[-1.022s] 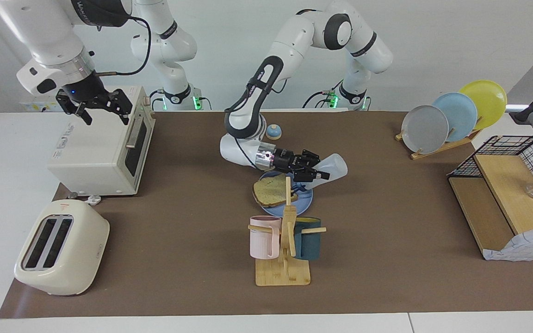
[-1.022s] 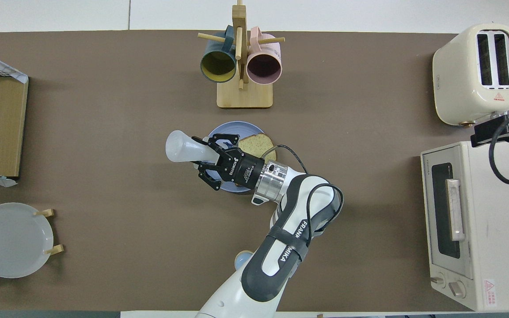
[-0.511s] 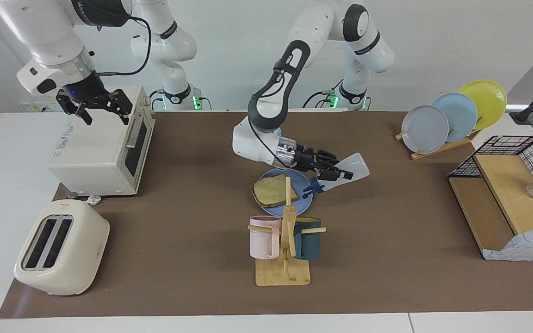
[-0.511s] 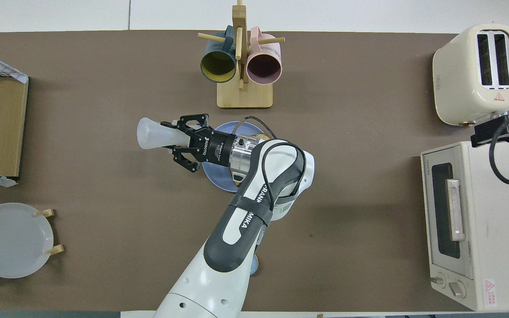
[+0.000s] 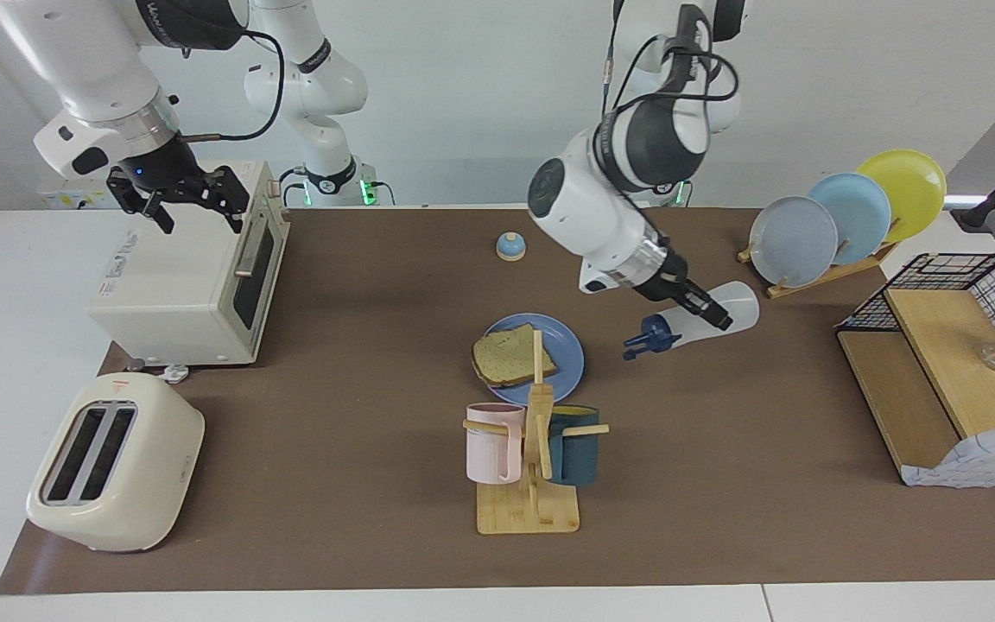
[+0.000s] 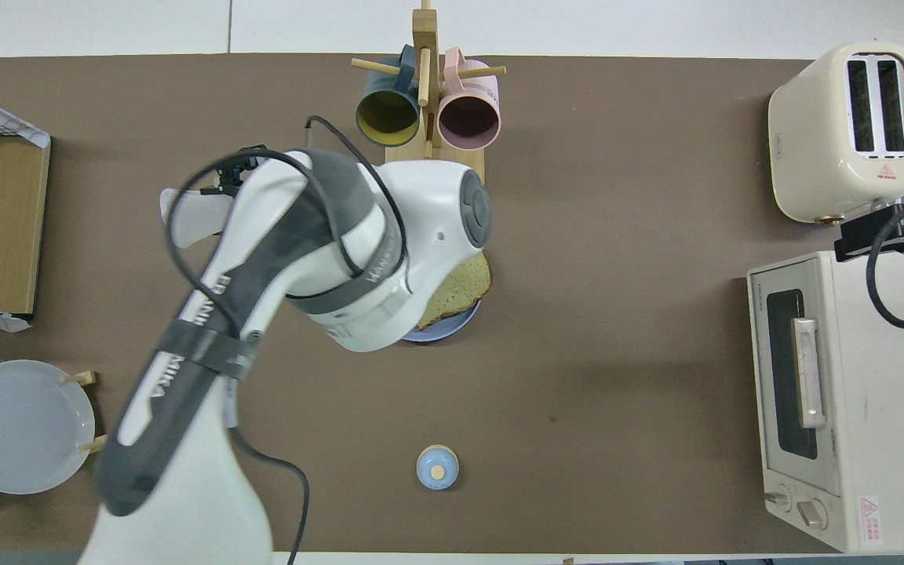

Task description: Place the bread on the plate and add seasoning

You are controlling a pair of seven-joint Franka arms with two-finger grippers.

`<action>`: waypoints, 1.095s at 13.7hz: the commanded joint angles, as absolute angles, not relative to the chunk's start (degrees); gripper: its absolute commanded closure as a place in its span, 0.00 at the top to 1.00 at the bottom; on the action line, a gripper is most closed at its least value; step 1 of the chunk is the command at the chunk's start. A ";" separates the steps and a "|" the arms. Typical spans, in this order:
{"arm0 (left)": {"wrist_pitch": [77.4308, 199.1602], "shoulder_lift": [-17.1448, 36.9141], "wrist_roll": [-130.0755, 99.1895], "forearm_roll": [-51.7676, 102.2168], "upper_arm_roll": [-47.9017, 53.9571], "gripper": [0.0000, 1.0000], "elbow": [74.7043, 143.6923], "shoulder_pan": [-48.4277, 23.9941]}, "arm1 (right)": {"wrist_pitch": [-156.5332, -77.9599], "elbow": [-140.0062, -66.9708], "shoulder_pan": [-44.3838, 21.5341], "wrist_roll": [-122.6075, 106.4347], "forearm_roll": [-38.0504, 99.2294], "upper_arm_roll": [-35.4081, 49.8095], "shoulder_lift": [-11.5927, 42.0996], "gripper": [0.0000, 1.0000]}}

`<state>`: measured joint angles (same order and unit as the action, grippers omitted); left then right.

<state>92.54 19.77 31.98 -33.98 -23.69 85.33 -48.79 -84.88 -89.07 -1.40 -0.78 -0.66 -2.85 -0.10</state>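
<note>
Bread (image 5: 510, 356) lies flat on the blue plate (image 5: 568, 358), centre of the facing view, just above the mug rack (image 5: 529, 484) in the picture. The slice covers the plate's half toward the right arm's end of the bench; its crust edge overhangs the rim slightly. In the overhead view the left arm's elbow hides most of the plate, with only a corner of bread (image 6: 464, 284) and a sliver of rim (image 6: 452, 328) showing at frame centre.

Left gripper (image 5: 716, 319) hangs right of centre in the facing view, over bare brown mat (image 5: 722, 484) between the plate and the dish rack (image 5: 817, 278). Jaws closed on the seasoning bottle (image 5: 726, 309), gripped round its body. The bottle is tipped well over, nearly horizontal, navy cap (image 5: 651, 333) pointing down toward the plate side and flipped open. The cap is clear of the plate, not above it. Overhead view: only the bottle's pale base (image 6: 185, 220) shows, upper left of centre, past the arm.

Right gripper (image 5: 191, 200) waits at upper left of the facing view, over the top of the toaster oven (image 5: 169, 294). Jaws spread wide, holding nothing.

Also on the bench: cream toaster (image 5: 113, 462) lower left, small blue-domed bell (image 5: 510, 247) above the plate in the frame, wire basket shelf (image 5: 947, 363) at right edge.
</note>
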 commanded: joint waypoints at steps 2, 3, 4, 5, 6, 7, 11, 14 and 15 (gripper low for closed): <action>101.31 16.79 22.97 -25.16 -22.76 0.00 89.55 -45.01 | -85.69 -89.82 -1.14 -2.20 -0.79 -2.64 -0.53 1.00; 104.38 16.70 20.07 -22.44 -22.76 0.00 90.26 -44.04 | -85.61 -89.82 -1.14 -2.20 -0.70 -2.64 -0.53 1.00; 108.42 16.26 17.60 -19.54 -22.76 0.00 91.39 -42.47 | -85.69 -89.82 -1.23 -2.11 -0.79 -2.64 -0.53 1.00; 113.07 15.48 15.58 -16.21 -22.76 0.00 93.32 -41.06 | -85.61 -89.82 -1.32 -2.11 -0.79 -2.55 -0.53 1.00; 118.77 15.03 12.77 -13.65 -22.76 0.00 95.60 -39.83 | -85.78 -89.82 -1.32 -2.11 -0.79 -2.46 -0.53 1.00; 123.87 14.42 9.70 -12.14 -22.76 0.00 98.06 -39.03 | -85.87 -89.82 -1.32 -2.02 -0.70 -2.46 -0.61 1.00; 147.51 11.69 -5.24 -10.37 -22.76 0.00 110.80 -37.79 | -85.87 -89.82 -1.32 -2.02 -0.79 -2.46 -0.62 1.00; 161.94 10.72 -12.81 -10.37 -22.85 0.00 117.32 -37.18 | -85.87 -89.82 -1.32 -2.02 -0.79 -2.37 -0.62 1.00; 165.98 10.64 -14.83 -10.37 -22.76 0.00 118.81 -36.05 | -85.96 -89.74 -1.32 -2.02 -0.79 -2.37 -0.62 1.00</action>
<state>159.50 13.68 -11.88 -11.05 -23.41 113.65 -37.72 -84.88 -89.06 -1.68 -0.78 -0.66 -2.76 -0.10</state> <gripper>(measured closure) 0.537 0.000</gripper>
